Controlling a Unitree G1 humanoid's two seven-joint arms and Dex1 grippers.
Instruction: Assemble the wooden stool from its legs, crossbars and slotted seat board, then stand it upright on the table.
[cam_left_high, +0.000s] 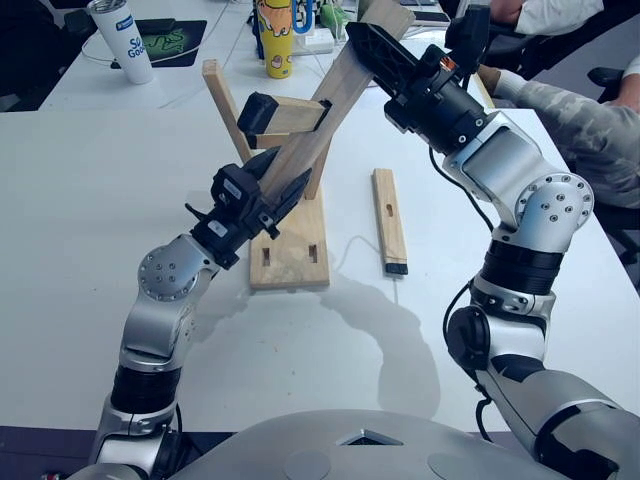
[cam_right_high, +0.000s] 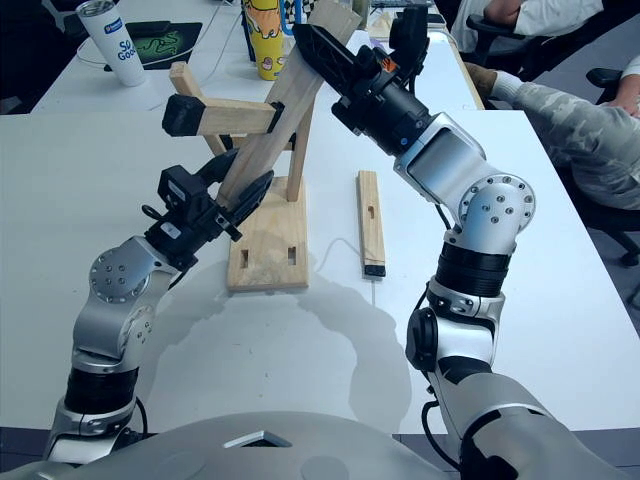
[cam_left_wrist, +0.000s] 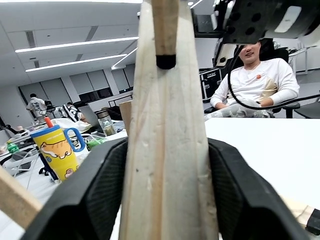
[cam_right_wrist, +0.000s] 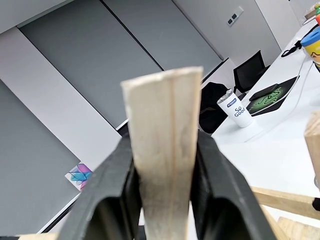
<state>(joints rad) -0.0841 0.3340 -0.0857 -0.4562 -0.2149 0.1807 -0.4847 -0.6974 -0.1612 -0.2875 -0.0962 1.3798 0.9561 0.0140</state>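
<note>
Far L on the next table: white tumbler (cam_left_high: 120, 38), dark mat (cam_left_high: 175, 40) just beside it. On my white table (cam_left_high: 90, 200), my L gripper (cam_left_high: 280, 178) is clenched on the lower part of the tilted leg (cam_left_high: 335, 95), one black finger on each side of the wood, high over the seat board (cam_left_high: 295, 250). Behind and L of that grip a second leg (cam_left_high: 225, 100) leans the other way, top end toward the far edge of the table. A crossbar (cam_left_high: 285, 115) w/ a black cap on its L end sticks out from the tilted leg, well above the tabletop. Yellow cup (cam_left_high: 277, 35) stands on the far table behind the frame. The seat board lies flat, slots facing up, 2 of them visible near its front edge. The tilted leg's foot hangs in the air over the board's L side; it doesn't sit in a slot. The leg rises from there up and to the R. R of the board, apart from it, a loose slotted bar (cam_left_high: 389, 220) lies flat, black tip toward me. My R gripper (cam_left_high: 368, 40) grasps the top end of the same tilted leg, fingers tight on both sides, held high over the table.
</note>
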